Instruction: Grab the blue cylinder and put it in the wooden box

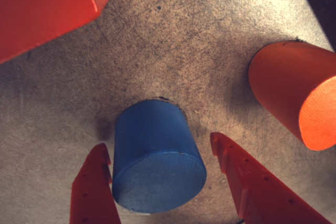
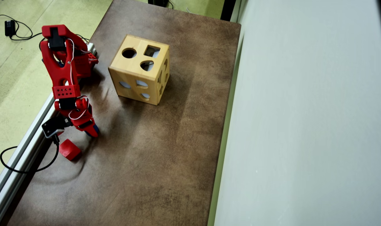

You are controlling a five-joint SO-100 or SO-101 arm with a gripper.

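The blue cylinder (image 1: 155, 156) stands on the brown table with its flat round end facing the wrist camera. My red gripper (image 1: 158, 141) is open around it. The left finger (image 1: 94, 187) lies close against the cylinder's side, and the right finger (image 1: 247, 177) stands apart with a gap of table showing. In the overhead view the gripper (image 2: 91, 131) is low at the table's left side and covers nearly all of the cylinder. The wooden box (image 2: 140, 73), a light cube with round and square cutouts, stands further up the table, to the upper right of the gripper.
A red cube (image 2: 69, 150) lies just below the gripper near the table's left edge and shows at the wrist view's top left (image 1: 47, 3). An orange rounded block (image 1: 296, 90) lies to the right in the wrist view. A metal rail (image 2: 27, 138) borders the table's left edge.
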